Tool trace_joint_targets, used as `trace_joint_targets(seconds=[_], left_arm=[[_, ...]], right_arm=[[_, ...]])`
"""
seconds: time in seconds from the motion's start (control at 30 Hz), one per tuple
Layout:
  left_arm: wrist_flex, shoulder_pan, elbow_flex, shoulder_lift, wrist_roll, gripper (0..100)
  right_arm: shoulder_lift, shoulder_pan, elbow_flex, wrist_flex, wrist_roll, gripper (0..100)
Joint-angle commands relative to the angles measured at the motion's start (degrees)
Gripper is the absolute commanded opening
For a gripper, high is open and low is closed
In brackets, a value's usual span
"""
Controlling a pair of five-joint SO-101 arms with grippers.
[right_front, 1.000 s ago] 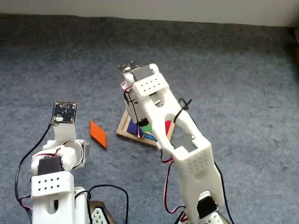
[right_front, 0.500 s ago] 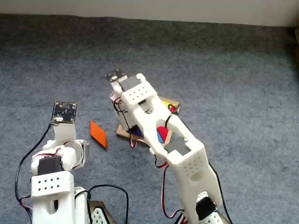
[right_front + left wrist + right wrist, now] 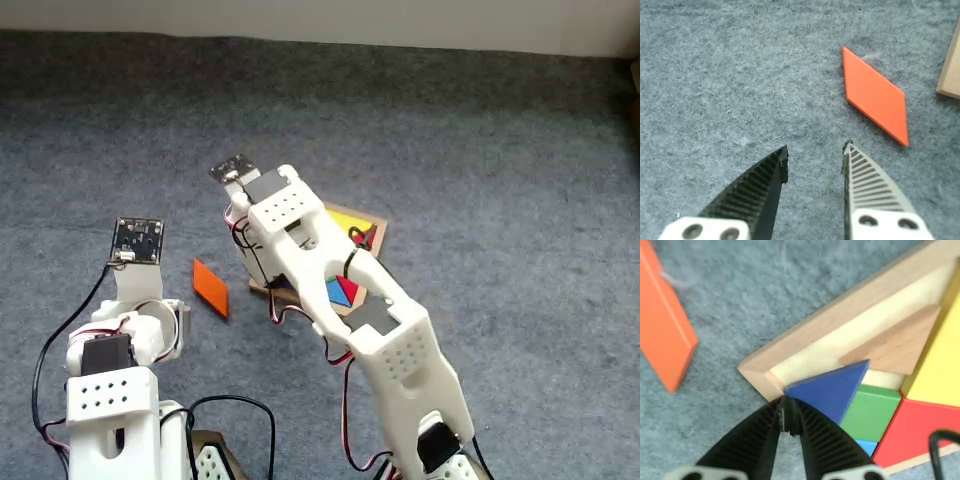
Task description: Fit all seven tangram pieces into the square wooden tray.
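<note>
The square wooden tray [image 3: 805,337] holds a yellow piece [image 3: 935,365], a red piece [image 3: 915,430], a green piece [image 3: 870,410], a wood-coloured triangle [image 3: 895,345] and a dark blue triangle [image 3: 832,387]. My right gripper [image 3: 790,420] is shut, its tips at the tray's corner against the blue triangle's point. An orange parallelogram [image 3: 874,95] lies flat on the carpet just outside the tray [image 3: 951,70]. My left gripper [image 3: 815,150] is open over bare carpet, short of the parallelogram. In the high view the right arm [image 3: 300,250] covers much of the tray [image 3: 378,232].
Grey carpet covers the whole floor. The orange parallelogram [image 3: 210,287] lies between the left arm [image 3: 137,245] and the tray. A pale wall edge runs along the far side. Open carpet lies to the far left and right.
The right arm has swung left across the tray, uncovering the yellow, red and blue pieces on its right side. The left arm and the orange parallelogram have not moved.
</note>
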Motion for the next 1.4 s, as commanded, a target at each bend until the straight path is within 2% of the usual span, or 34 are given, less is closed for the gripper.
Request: trace_joint_targets(seconds=[0.0,0.3,0.53,0.67,0.8,1.07,1.37], left_arm=[[-0.79,-0.57,-0.13,-0.75,0.0,19],[-0.88,-0.57,-0.13,-0.75,0.0,19],[-0.88,-0.57,-0.13,-0.75,0.0,19],[-0.88,-0.57,-0.13,-0.75,0.0,19],[-0.88,-0.57,-0.13,-0.75,0.0,19],[-0.88,-0.57,-0.22,-0.75,0.0,19],[-0.7,-0.57,-0.75,-0.75,0.09,21]], right_arm=[[-5.14,0.75,-5.23,4.35,0.18,0.5],[-8.31,7.87,1.71,0.4,0.44,0.5],[-8.31,4.7,14.02,-9.45,0.53,0.5],[-8.4,1.71,14.73,-10.15,0.53,0.5],[-9.63,2.86,14.64,-9.71,0.53,0.5],[-24.13,8.48,15.52,-9.36,0.26,0.5],[-38.9,15.6,25.19,-10.07,0.18,0.5]])
